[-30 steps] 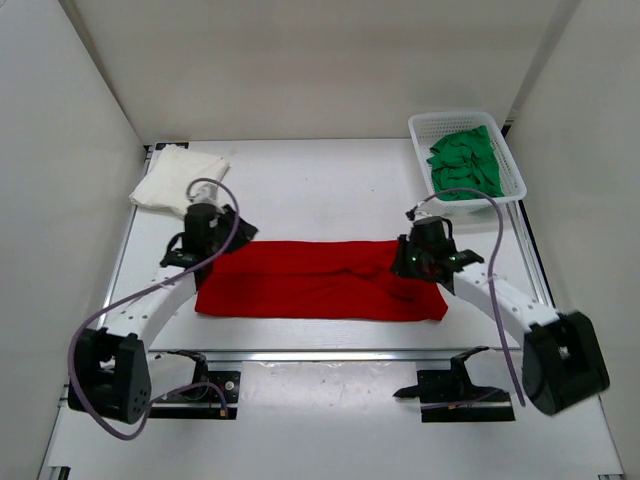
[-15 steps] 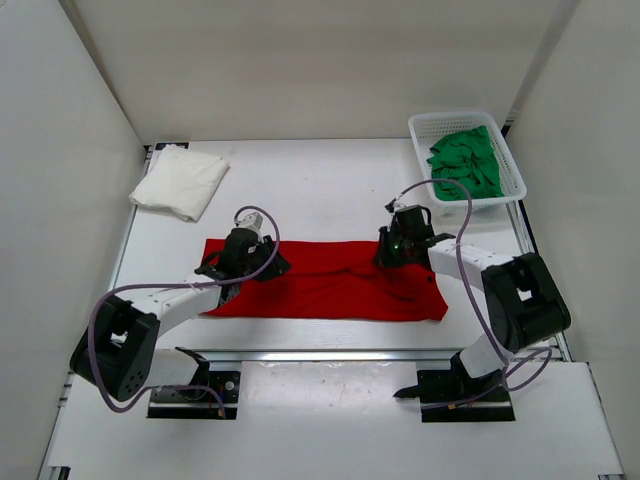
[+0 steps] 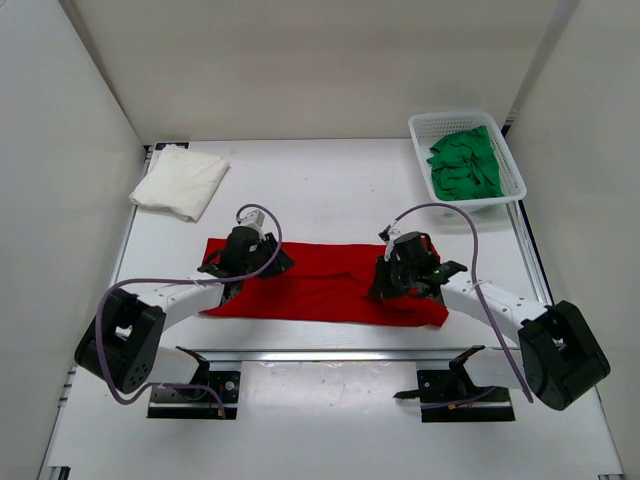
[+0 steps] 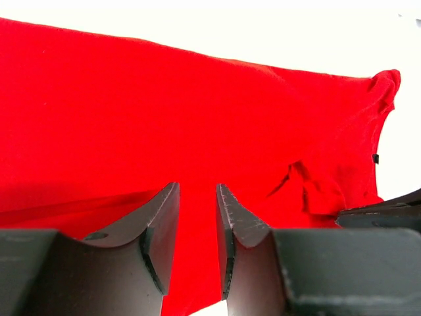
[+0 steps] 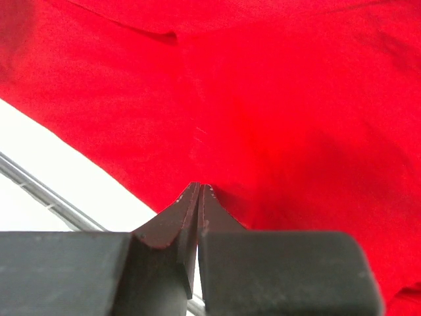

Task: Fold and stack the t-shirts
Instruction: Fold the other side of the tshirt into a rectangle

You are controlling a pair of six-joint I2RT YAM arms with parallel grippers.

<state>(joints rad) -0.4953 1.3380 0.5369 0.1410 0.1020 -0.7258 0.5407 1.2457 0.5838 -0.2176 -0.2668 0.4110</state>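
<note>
Tag (image 4: 375, 158), tiny and dark, at red t-shirt (image 4: 197, 118) edge; lettering illegible.

Bright, even light; red t-shirt (image 4: 164, 112) oversaturated.

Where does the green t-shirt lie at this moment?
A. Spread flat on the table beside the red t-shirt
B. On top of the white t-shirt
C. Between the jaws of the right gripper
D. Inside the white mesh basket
D: the green t-shirt lies crumpled inside the white mesh basket at the far right of the top view.
</note>
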